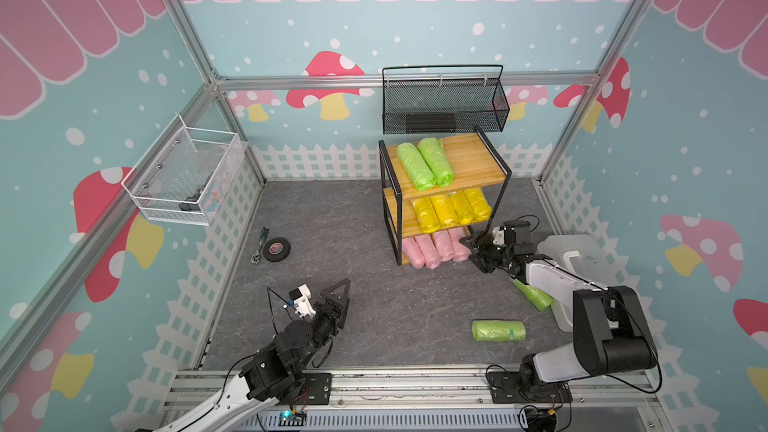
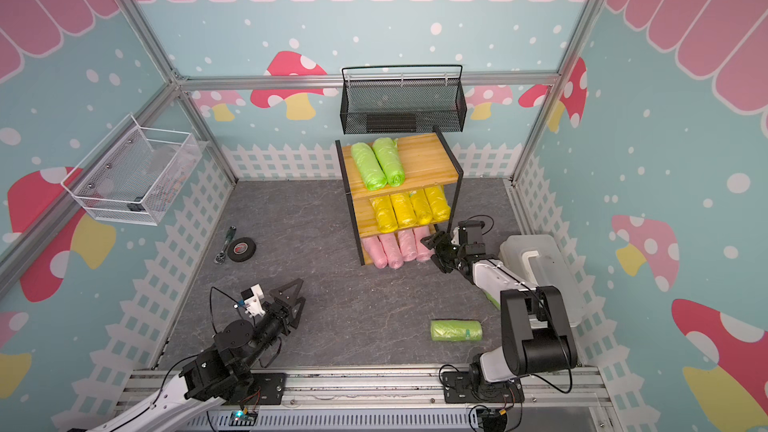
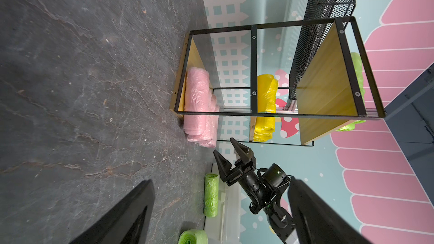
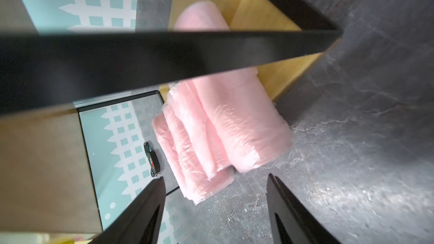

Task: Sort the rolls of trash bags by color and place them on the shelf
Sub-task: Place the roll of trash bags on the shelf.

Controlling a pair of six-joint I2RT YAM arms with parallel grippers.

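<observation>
the right gripper (image 1: pixel 468 249), jaws spread and empty, sits just beside the pink rolls (image 1: pixel 432 249) at the bottom of the shelf (image 1: pixel 469 155), the left gripper (image 1: pixel 336 288) likewise released.

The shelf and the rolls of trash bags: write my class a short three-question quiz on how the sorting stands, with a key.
1. How many green rolls lie on the top board of the shelf?
2. True or false: the right gripper grips a pink roll.
3. Which colour has rolls lying clear of the shelf? A yellow, B green, C pink.
Key: 1. Two. 2. False: its jaws stand open with nothing between them, just short of the pink rolls. 3. B: one loose roll and another lie on the floor.
</observation>
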